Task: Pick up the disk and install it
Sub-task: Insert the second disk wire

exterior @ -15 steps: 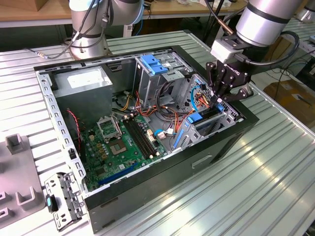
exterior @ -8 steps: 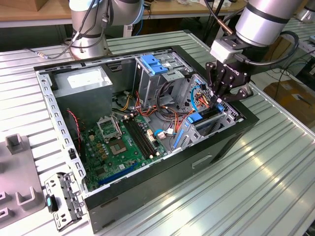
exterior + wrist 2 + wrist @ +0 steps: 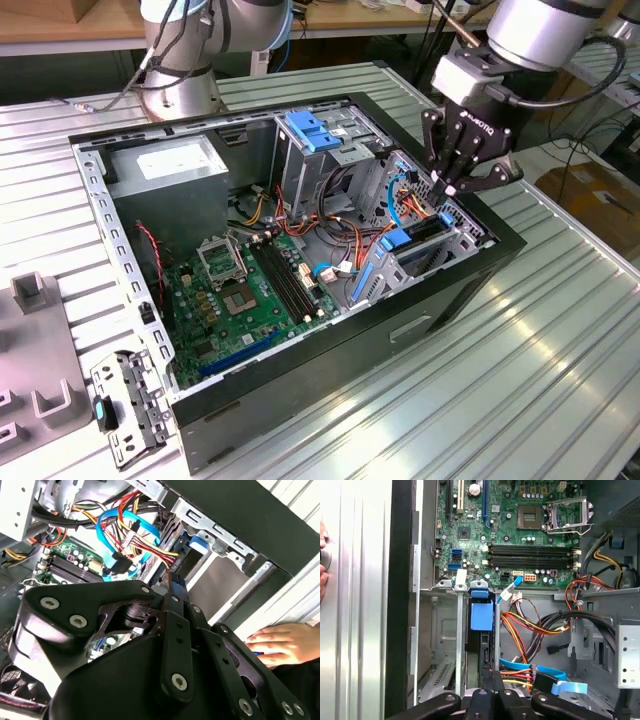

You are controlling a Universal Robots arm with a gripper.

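Observation:
The disk (image 3: pixel 423 229) stands on edge in a slot of the drive cage at the exterior view's right side of the open computer case (image 3: pixel 130 215). It shows as a dark body between blue rails, with a blue end tab (image 3: pixel 481 616) facing the motherboard. My gripper (image 3: pixel 444 186) hangs just above the disk's outer end, shut, with its fingers pressed together and nothing between them. In both wrist views the fingertips (image 3: pixel 172 581) point down at the disk (image 3: pixel 186 562) in its slot. Whether they touch it I cannot tell.
Red, yellow and blue cables (image 3: pixel 400 205) crowd the cage beside the disk. A pale-blue plate (image 3: pixel 315 131) tops the taller cage. The motherboard (image 3: pixel 255 290) covers part of the case floor. A person's hand (image 3: pixel 286 643) rests on the table outside the case. Grey fixtures (image 3: pixel 40 405) stand at the exterior view's left.

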